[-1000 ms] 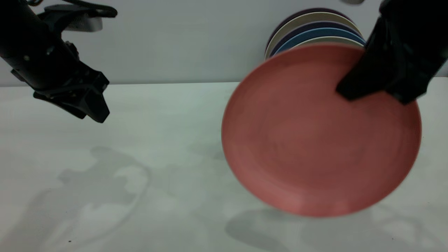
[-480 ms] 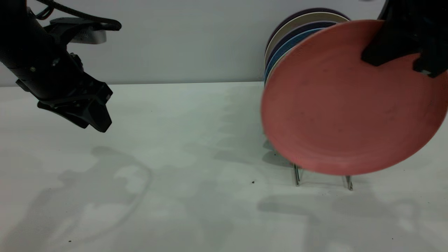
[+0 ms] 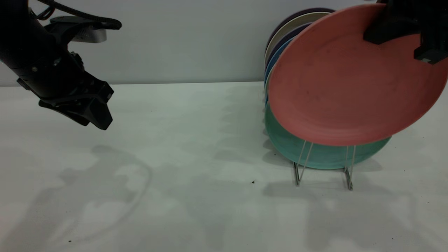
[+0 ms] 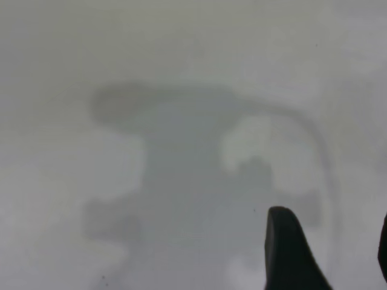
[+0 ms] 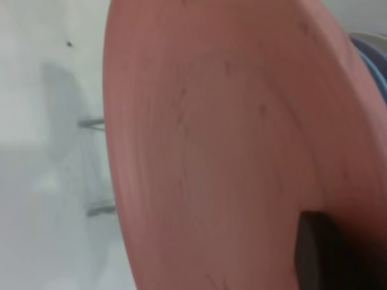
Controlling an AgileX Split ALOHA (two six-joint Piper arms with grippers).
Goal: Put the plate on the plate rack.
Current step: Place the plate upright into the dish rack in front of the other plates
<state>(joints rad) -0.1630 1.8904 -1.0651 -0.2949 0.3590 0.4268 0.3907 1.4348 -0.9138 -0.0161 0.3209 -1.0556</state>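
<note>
The salmon-pink plate (image 3: 350, 77) hangs tilted in the air at the right, above the front of the wire plate rack (image 3: 323, 168). My right gripper (image 3: 402, 29) is shut on the plate's upper rim. In the right wrist view the plate (image 5: 230, 139) fills most of the frame, with one dark finger (image 5: 314, 251) pressed on its face and the rack's wire ends (image 5: 97, 166) beyond its edge. My left gripper (image 3: 96, 117) hovers open and empty above the table at the left; in the left wrist view one of its fingers (image 4: 287, 251) shows over bare table.
A teal-green plate (image 3: 322, 154) stands in the rack right behind the pink plate's lower edge. Several more plates, blue, dark and cream (image 3: 280, 42), stand farther back in the rack against the grey wall. The white table (image 3: 182, 157) stretches between the arms.
My right gripper has lifted the pink plate up and back toward the rack, tilting it more upright. The teal plate and rack wires have come into view below it. The left arm barely moved.
</note>
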